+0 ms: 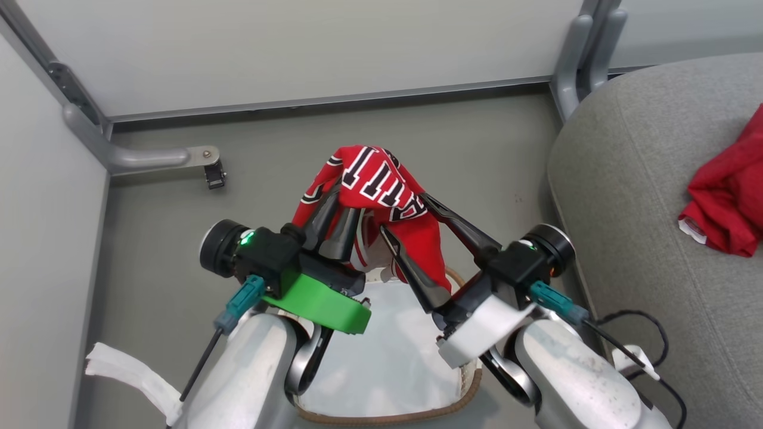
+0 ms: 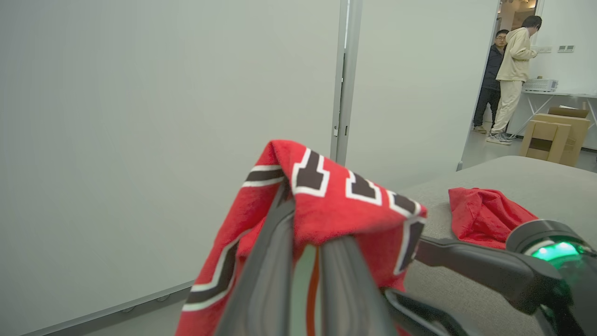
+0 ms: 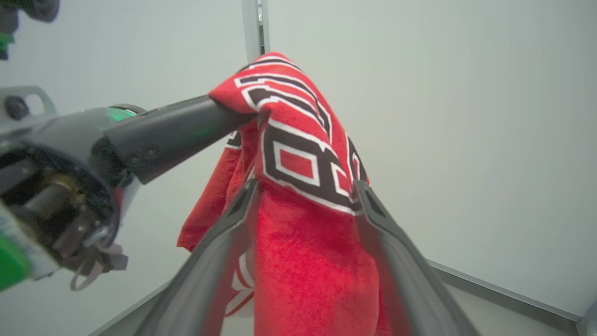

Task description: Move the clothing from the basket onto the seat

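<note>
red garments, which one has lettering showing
The garment pinched in the left gripper above the basket: black-and-white letters run across it. The other garment lies crumpled on the seat, no lettering visible.

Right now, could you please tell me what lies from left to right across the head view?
White cloth strip, black partition foot, lifted red jersey, grey seat, red garment lying on it.

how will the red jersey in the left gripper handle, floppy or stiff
Probably very floppy: the red jersey drapes in folds from the left gripper, shut on it. Likely light, since one pinch holds it above the basket. It might snag on the right gripper, whose open fingers straddle it.
</note>
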`<state>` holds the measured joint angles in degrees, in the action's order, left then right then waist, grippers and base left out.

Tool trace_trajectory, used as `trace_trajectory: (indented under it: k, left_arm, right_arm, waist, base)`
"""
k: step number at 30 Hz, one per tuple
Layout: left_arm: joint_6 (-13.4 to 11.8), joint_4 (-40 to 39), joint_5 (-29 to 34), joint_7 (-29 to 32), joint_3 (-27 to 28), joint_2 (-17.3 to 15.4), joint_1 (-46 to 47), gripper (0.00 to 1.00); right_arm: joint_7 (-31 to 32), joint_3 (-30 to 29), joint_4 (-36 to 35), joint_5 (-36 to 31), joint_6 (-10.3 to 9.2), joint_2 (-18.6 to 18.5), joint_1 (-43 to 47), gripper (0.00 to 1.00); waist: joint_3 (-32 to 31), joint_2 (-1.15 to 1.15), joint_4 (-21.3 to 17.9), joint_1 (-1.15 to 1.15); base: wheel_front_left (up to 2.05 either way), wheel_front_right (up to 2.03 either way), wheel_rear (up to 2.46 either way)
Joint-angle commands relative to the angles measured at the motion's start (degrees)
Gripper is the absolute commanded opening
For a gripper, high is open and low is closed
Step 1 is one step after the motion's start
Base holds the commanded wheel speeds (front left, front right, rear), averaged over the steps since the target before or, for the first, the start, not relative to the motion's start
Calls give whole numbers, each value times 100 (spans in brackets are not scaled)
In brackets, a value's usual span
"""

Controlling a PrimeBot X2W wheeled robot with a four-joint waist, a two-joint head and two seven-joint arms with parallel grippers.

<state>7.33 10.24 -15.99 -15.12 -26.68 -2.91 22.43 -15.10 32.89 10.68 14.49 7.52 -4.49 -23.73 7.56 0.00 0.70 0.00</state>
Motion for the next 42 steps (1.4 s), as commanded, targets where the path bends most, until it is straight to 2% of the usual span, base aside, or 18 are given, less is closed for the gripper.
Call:
trace_trajectory:
  k: [1, 7, 13, 14, 16, 17, 23, 25, 26, 27, 29, 37, 42]
  left_arm:
    - [23, -28, -60, -5, -37, -8, 62, 0]
    - [23, -125, -248, -5, -288, -7, 131, 0]
    - [-19, -186, -406, -4, -512, -7, 122, 0]
    - [-31, -194, -430, -4, -536, -7, 116, 0]
    - [-55, -194, -455, -4, -570, -7, 98, 0]
    - [-62, -189, -464, -4, -580, -7, 89, 0]
    - [-102, -148, -414, -4, -495, -7, 8, 0]
    - [-110, -127, -388, -4, -439, -7, -45, 36]
    - [-103, -109, -345, -2, -413, -7, -69, 39]
    - [-96, -112, -315, -3, -387, -7, -80, 48]
    - [-84, -69, -257, -3, -330, -7, -127, 100]
    - [-26, 62, -36, -3, -130, -10, -131, 100]
    - [6, 178, -2, -3, -40, -12, -200, 100]
  right_arm:
    - [-8, 56, 170, -76, -6, 2, -144, 100]
    - [-5, 307, 1044, -259, -7, 83, -516, 100]
    - [-5, 336, 1469, -139, -7, 124, -677, 100]
    - [-5, 313, 1492, -103, -7, 135, -698, 80]
    - [-5, 285, 1511, -36, -6, 143, -703, 17]
    - [-5, 308, 1478, 5, -6, 146, -704, 0]
    - [-5, 100, 1232, 182, -7, 141, -550, 0]
    - [-5, -7, 1109, 216, -6, 141, -491, 0]
    - [-5, -70, 1043, 231, -7, 137, -442, 0]
    - [-5, -97, 994, 219, -6, 137, -413, 0]
    - [-5, -185, 871, 204, -7, 142, -331, 0]
    - [-9, -792, 484, 282, -6, 142, -104, 0]
    - [-9, -973, 344, 412, -6, 146, 2, 0]
  waist:
    - [41, 0, 77, 0]
    - [96, 0, 269, 0]
    - [90, 0, 427, 0]
    - [85, 0, 441, 0]
    - [77, 0, 461, 0]
    - [74, 0, 465, 0]
    - [45, 0, 313, 0]
    - [34, 0, 187, 0]
    - [26, 0, 97, 0]
    - [17, 0, 17, 0]
    - [31, 0, -208, 0]
    - [263, 0, -1208, 0]
    - [370, 0, -1880, 0]
  base:
    - [0, 0, 0]
    - [0, 0, 0]
    - [0, 0, 0]
    - [0, 0, 0]
    - [0, 0, 0]
    - [0, 0, 0]
    - [0, 0, 0]
    - [0, 0, 0]
    - [0, 0, 0]
    - [0, 0, 0]
    - [0, 0, 0]
    - [0, 0, 0]
    - [0, 0, 0]
